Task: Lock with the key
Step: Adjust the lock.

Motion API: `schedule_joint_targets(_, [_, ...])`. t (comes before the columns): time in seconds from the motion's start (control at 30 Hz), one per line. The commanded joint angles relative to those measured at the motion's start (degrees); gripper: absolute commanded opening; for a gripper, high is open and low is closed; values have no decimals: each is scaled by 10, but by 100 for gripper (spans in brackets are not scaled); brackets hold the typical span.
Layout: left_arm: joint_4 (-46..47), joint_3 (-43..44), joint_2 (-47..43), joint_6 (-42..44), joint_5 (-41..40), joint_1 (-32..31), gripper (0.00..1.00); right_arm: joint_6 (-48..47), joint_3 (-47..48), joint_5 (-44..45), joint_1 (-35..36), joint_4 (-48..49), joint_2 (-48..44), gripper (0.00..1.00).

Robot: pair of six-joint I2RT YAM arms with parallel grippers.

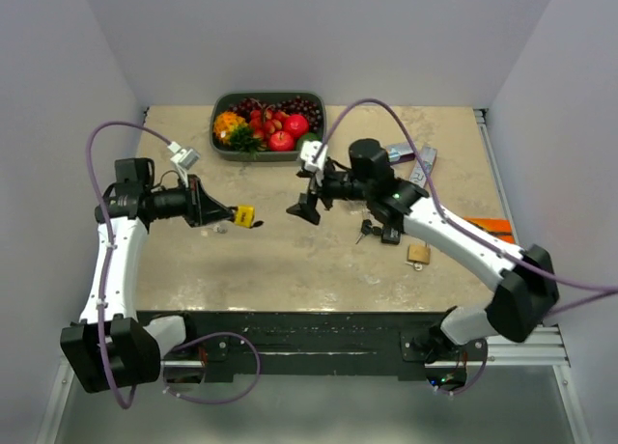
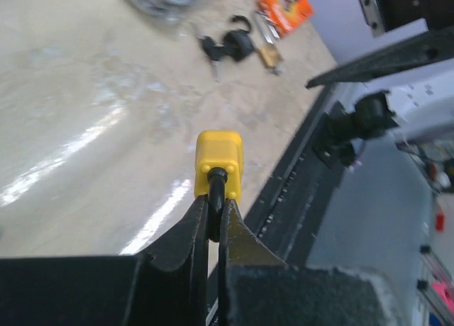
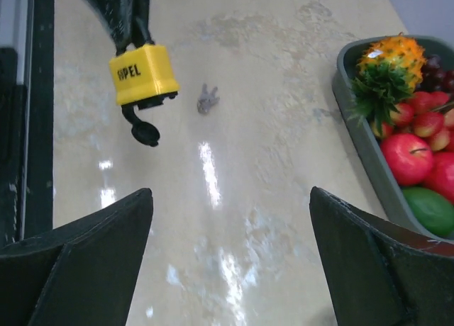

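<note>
A yellow padlock (image 1: pixel 244 215) hangs above the table, held by its black shackle in my shut left gripper (image 1: pixel 230 213). In the left wrist view the fingers (image 2: pixel 213 198) pinch the shackle just below the yellow body (image 2: pixel 220 159). The right wrist view shows the padlock (image 3: pixel 142 74) with a black keyhole cover dangling under it. A small silver key (image 3: pixel 207 99) lies on the table beneath and beyond the padlock, also faintly seen from above (image 1: pixel 220 228). My right gripper (image 1: pixel 304 209) is open and empty, facing the padlock a short way to its right (image 3: pixel 230 193).
A grey tray of fruit (image 1: pixel 220 147) stands at the back centre. A black padlock with keys (image 1: pixel 369 230) and a brass padlock (image 1: pixel 418 254) lie under the right arm. An orange packet (image 1: pixel 492 230) and a silver packet (image 1: pixel 417 156) lie on the right.
</note>
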Motion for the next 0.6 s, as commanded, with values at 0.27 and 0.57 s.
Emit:
schedule_joint_targets(0.27, [177, -5, -55, -77, 213, -199, 0, -272, -173, -80, 18, -85, -323, 99])
schedule_joint_targets(0.57, [297, -20, -46, -163, 195, -307, 0, -326, -188, -61, 104, -108, -351, 99])
